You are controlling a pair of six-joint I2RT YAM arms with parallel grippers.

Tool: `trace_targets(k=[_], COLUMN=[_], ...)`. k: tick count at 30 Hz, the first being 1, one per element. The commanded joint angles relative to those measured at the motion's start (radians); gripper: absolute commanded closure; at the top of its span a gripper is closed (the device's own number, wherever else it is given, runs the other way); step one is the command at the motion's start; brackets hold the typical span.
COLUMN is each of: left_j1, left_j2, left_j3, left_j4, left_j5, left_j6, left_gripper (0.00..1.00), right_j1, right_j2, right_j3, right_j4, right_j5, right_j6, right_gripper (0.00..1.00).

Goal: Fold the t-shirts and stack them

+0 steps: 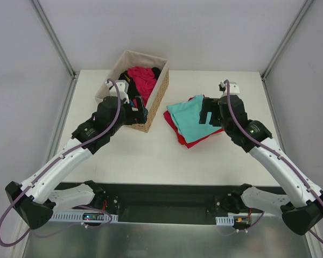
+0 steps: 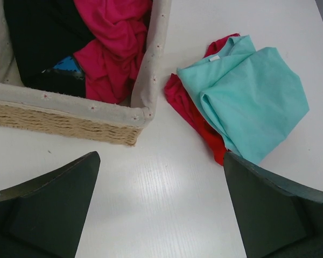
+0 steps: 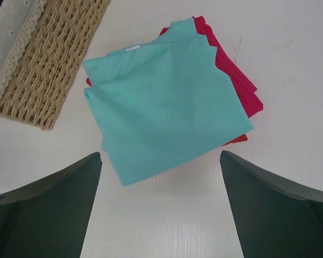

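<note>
On the white desk point(image 1: 167, 156), the left claw point(image 1: 141, 113) hangs spread and empty just short of the wicker basket's point(image 1: 156, 97) near wall. The right claw point(image 1: 209, 112), also spread and empty, hangs over the folded teal t-shirt point(image 3: 167, 102), which lies on a folded red t-shirt point(image 3: 237, 86) right of the basket. Farthest away, the magenta t-shirt point(image 2: 116, 43) sits crumpled in the basket beside dark cloth point(image 2: 37, 37). It looks light, limp and likely to drag, so I would pinch a raised fold near the top, then take the shoulders once it is spread out.
</note>
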Motion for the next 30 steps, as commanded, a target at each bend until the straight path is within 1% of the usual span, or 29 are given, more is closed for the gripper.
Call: trace_targets(k=[1,3,4,5,7,11,13,15,17,22,24,30], left_j1=[-0.013,-0.013,-0.013,-0.013,-0.012,-0.009,-0.003,0.011,0.034,0.204,0.226,0.234], left_j2=[0.021,0.064,0.090,0.152,0.213,0.393,0.455,0.526,0.568,0.624,0.654,0.753], left_j3=[0.033,0.053,0.097,0.126,0.204,0.326,0.382,0.405,0.415,0.433,0.450,0.531], left_j4=[0.038,0.060,0.060,0.058,0.061,0.069,0.068,0.068,0.069,0.029,0.011,-0.008], left_j5=[-0.010,-0.007,-0.008,0.004,0.032,0.065,0.091,0.092,0.078,0.185,0.185,0.207], left_j6=[0.036,0.091,0.139,0.160,0.203,0.261,0.275,0.267,0.215,0.007,-0.003,0.066], left_gripper=[0.01,0.01,0.01,0.01,0.01,0.01,0.01,0.01,0.01,0.01,0.01,0.01], right_j1=[0.005,0.004,0.004,0.004,0.004,0.004,0.004,0.005,0.005,0.004,0.005,0.005], right_j2=[-0.006,-0.008,-0.008,-0.003,0.000,-0.006,-0.022,-0.038,-0.052,-0.088,-0.091,-0.078], right_j3=[0.018,0.013,0.010,0.010,0.007,-0.005,-0.016,-0.022,-0.031,-0.060,-0.067,-0.067], right_j4=[0.013,0.014,0.018,0.017,0.014,0.004,-0.003,-0.009,-0.020,-0.020,-0.019,-0.008], right_j5=[0.014,0.009,0.005,-0.005,-0.017,-0.029,-0.025,-0.017,-0.003,0.015,0.015,-0.009], right_j6=[0.012,0.018,0.019,0.021,0.029,0.041,0.042,0.036,0.032,0.012,0.010,0.013], right_gripper=[0.04,0.04,0.04,0.04,0.04,0.04,0.04,0.04,0.04,0.04,0.04,0.04])
